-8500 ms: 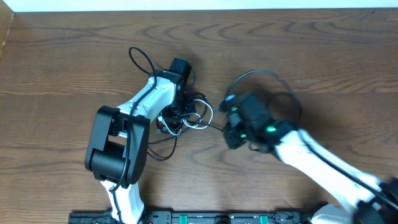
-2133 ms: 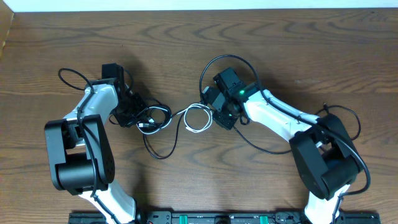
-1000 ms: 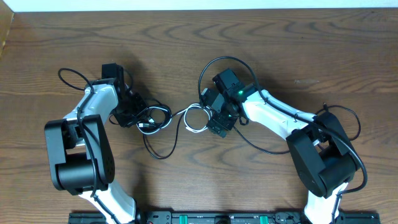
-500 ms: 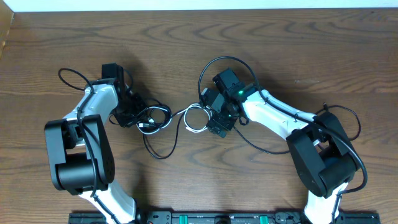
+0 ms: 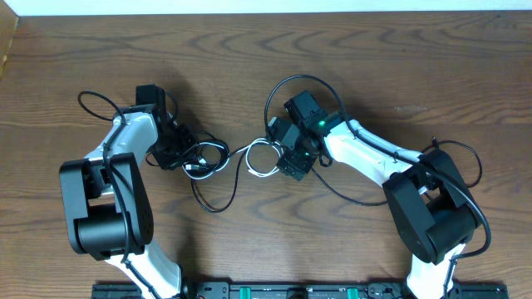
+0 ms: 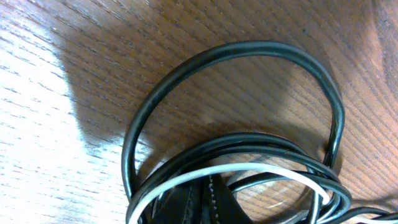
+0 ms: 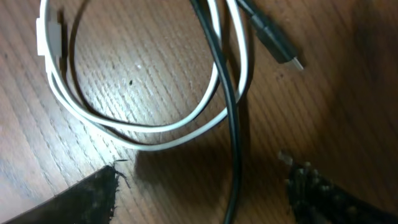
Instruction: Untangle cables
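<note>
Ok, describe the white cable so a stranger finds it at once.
Find the middle of the wooden table, image-left of the right end effector. A small coil lies there: the white cable, the only pale cord, crossed by the black cable.

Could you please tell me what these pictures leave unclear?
Left gripper: jaws hidden beneath its own body overhead; cut off by the bottom edge in the left wrist view.
Black cable and white cable: their crossings by the left gripper are too small overhead.
</note>
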### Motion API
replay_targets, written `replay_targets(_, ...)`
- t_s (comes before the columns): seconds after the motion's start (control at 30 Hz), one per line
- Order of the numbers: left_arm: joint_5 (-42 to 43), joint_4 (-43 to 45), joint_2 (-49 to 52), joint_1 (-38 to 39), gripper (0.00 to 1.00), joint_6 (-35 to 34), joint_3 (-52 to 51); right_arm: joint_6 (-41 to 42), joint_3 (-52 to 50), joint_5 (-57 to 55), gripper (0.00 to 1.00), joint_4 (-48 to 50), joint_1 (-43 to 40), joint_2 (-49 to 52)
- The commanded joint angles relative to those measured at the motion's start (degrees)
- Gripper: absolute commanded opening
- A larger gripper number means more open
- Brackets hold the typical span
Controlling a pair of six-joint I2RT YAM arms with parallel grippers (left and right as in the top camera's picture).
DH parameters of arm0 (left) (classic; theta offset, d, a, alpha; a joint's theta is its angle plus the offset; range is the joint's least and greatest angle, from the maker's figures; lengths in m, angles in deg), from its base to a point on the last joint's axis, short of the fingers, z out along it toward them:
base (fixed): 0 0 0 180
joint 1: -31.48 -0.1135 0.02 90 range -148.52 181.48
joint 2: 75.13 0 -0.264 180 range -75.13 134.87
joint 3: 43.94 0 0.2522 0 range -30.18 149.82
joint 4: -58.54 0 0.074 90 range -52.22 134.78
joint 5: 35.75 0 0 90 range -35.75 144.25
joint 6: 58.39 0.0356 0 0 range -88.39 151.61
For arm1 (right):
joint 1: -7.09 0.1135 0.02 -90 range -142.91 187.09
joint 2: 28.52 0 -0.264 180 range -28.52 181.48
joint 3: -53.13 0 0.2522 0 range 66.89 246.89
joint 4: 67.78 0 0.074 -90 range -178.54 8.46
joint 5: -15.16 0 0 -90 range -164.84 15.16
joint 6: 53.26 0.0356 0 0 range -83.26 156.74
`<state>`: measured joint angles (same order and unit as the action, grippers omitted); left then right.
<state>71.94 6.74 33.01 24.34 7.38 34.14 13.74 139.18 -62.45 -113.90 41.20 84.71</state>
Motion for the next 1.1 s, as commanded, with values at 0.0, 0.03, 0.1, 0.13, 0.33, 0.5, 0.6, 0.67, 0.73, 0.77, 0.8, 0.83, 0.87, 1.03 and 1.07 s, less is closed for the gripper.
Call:
replay_targets(0.0,-0.59,0.0,0.83,-0.28,0.08,-0.5,-0.72,-0.44,-0.13,0.52,0.68,0.0,0.07,0.37)
replay_targets(0.03,-0.59,0.0,0.83,-0.28,0.08,-0.48,-0.72,-0.44,-0.22,-0.09,0.59,0.0,0.07,0.37)
replay_targets(0.1,-0.59,0.0,0.83,-0.28,0.07,-0.5,-0.72,-0.44,-0.42,-0.26,0.54,0.31,0.07,0.37)
replay_targets(0.13,-0.59,0.07,0.83,-0.28,0.08,-0.5,-0.72,-0.44,-0.5,-0.24,0.52,0.5,0.07,0.37)
replay_targets(0.33,-0.59,0.44,0.83,-0.28,0.08,-0.48,-0.72,-1.53,-0.87,-1.99,0.5,1.77,0.07,0.37)
replay_targets(0.5,-0.55,0.63,0.83,-0.26,0.08,-0.5,-0.72,-1.75,-1.09,-2.01,0.51,2.1,0.07,0.37)
replay_targets(0.6,-0.55,0.68,0.83,-0.26,0.08,-0.5,-0.72,-2.56,-1.51,-3.85,0.52,4.24,0.07,0.37)
replay_targets(0.67,-0.57,0.68,0.83,-0.28,0.08,-0.48,-0.72,-2.54,-1.6,-4.07,0.48,5.16,0.07,0.37)
replay_targets(0.73,-0.57,0.68,0.83,-0.28,0.08,-0.5,-0.72,-2.32,-1.7,-2.73,0.45,4.87,0.2,0.37)
replay_targets(0.77,-0.57,0.68,0.83,-0.28,0.08,-0.5,-0.72,-2.34,-2.05,-2.36,0.44,4.92,0.33,0.37)
replay_targets(0.8,-0.55,0.68,0.83,-0.26,0.08,-0.5,-0.72,-2.36,-2.64,-2.38,0.44,5.29,0.52,0.37)
replay_targets(0.83,-0.55,0.68,0.83,-0.28,0.08,-0.5,-0.72,-2.36,-3.65,-2.6,0.44,6.34,0.63,0.37)
replay_targets(0.87,-0.57,0.68,0.83,-0.26,0.08,-0.5,-0.72,-2.34,-5.29,-2.75,0.44,8.52,0.66,0.37)
replay_targets(1.03,-0.55,0.68,0.83,-0.28,0.08,-0.5,-0.72,-2.34,-9.29,-2.84,0.42,13.31,0.66,0.37)
replay_targets(1.07,-0.57,0.68,0.83,-0.28,0.08,-0.5,-0.72,-2.32,-9.42,-2.84,0.38,13.14,0.66,0.37)
